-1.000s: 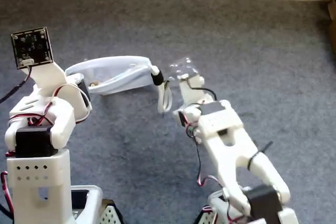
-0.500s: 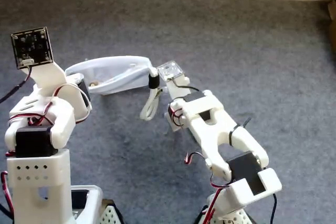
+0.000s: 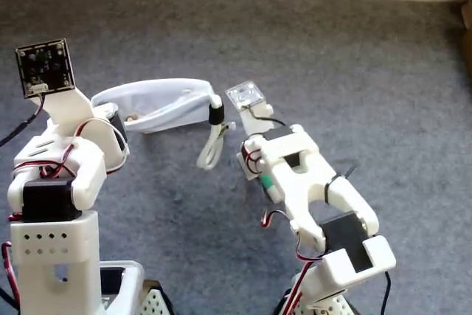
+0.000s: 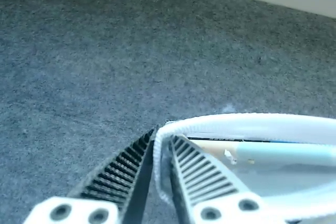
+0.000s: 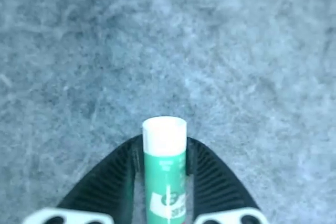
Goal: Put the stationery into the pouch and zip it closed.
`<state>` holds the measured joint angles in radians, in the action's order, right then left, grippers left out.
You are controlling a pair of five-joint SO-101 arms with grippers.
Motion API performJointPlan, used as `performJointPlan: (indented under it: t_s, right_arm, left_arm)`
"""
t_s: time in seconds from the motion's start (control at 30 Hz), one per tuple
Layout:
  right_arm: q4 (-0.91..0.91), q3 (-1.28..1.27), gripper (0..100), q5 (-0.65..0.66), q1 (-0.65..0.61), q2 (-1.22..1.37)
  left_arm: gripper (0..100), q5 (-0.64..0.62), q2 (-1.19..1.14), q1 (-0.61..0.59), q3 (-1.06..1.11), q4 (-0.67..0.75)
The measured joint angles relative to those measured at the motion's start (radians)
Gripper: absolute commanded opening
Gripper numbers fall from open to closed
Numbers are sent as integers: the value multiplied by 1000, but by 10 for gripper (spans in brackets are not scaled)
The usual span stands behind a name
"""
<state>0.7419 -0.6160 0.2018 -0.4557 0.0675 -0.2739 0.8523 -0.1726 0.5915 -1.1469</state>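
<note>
The grey carpeted table top (image 3: 354, 57) took up most of what I could see, with both arms standing at its near edge. The left arm (image 3: 59, 175) stood tall at its own side, a small black camera board (image 3: 46, 66) on its wrist. The right arm (image 3: 317, 189) leaned inward across the middle, its wrist bent down toward the carpet.

Between them, a little farther back, was the pouch (image 3: 158, 105), pale and half see-through, stretched lengthwise from the left arm toward the right arm's wrist. The left gripper (image 4: 160, 140) had its ribbed jaws drawn narrow on the pouch's white rim, with the edge pinched between them. From that arm's camera the pouch (image 4: 252, 124) gaped, and a light blue stick (image 4: 283, 155) lay inside beside something thin that I could not make out.

A white strap (image 3: 210, 149) hung from the pouch's far end through a black collar (image 3: 215, 114) and looped down onto the carpet, just beside the right arm's wrist.

The smallest piece was the glue stick (image 5: 165, 171), green with a white cap. The right gripper (image 5: 164, 142) was clamped on its body, with the cap poking out past the fingertips above bare carpet. From above, a sliver of the glue stick (image 3: 269, 186) showed under the right wrist, near the strap's loop and clear of the pouch.
</note>
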Motion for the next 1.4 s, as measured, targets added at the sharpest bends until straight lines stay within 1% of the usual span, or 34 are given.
performJointPlan:
  t_s: [0.13,0.2,0.4,0.53,1.03,1.2,1.4]
  right_arm:
    - [5,3,5,0,3,0]
    - [37,15,5,0,3,3]
    - [238,44,5,-2,-2,0]
    - [338,55,5,0,-3,-75]
    - [328,-167,5,0,-5,-571]
    - [328,-193,5,-77,-5,-770]
    - [330,-193,5,-94,-5,-941]
  left_arm:
    - [7,0,0,0,0,0]
    - [7,0,0,0,0,0]
    - [7,0,0,0,0,0]
    - [7,0,0,0,0,0]
    - [7,0,2,0,15,3]
    - [7,0,2,0,15,3]
    - [7,0,2,0,15,3]
